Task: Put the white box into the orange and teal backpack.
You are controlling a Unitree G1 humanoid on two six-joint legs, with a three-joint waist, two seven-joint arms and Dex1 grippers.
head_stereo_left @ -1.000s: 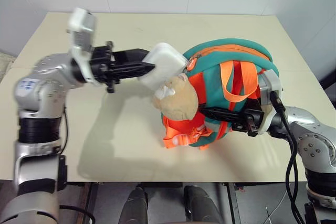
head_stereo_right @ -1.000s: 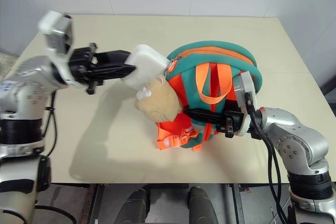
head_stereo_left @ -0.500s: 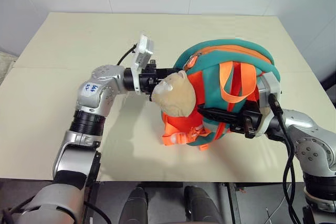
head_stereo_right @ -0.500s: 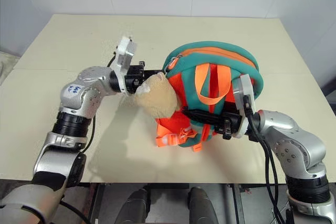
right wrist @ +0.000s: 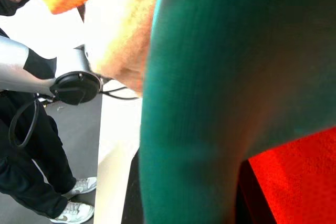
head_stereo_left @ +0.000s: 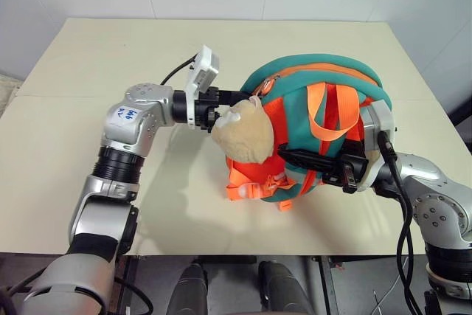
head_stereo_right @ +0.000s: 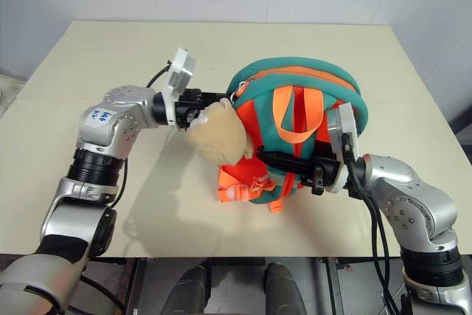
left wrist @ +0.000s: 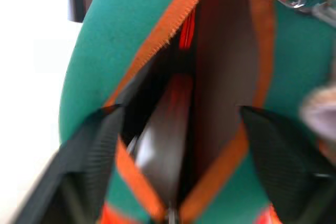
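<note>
- Left eye view: the orange and teal backpack [head_stereo_left: 317, 134] stands on the bench [head_stereo_left: 96, 57], a little to 3 o'clock of the bench's middle. The right gripper [head_stereo_left: 295, 157] comes in from 3 o'clock and is clamped tight on the backpack's front among the orange straps; I judge that this keeps the soft bag upright and its mouth steady. The beige plush head [head_stereo_left: 243, 132] hangs at the 9 o'clock side of the bag.
- Right eye view: the left gripper [head_stereo_right: 215, 98] reaches level from 9 o'clock, just above the plush head, and its tips are at the zip opening on the bag's upper edge. How wide it stands I cannot tell here.
- Left wrist view: the left gripper [left wrist: 178, 129] stands wide, a black finger on each side of the opening and nothing between them. The white box [left wrist: 160, 148] lies edge-on inside the slit, between the teal walls, so it seems already dropped in.
- Right wrist view: teal fabric is very close, with the plush head beyond it; a person [right wrist: 26, 145] in dark clothes stands on the floor beside the bench.
</note>
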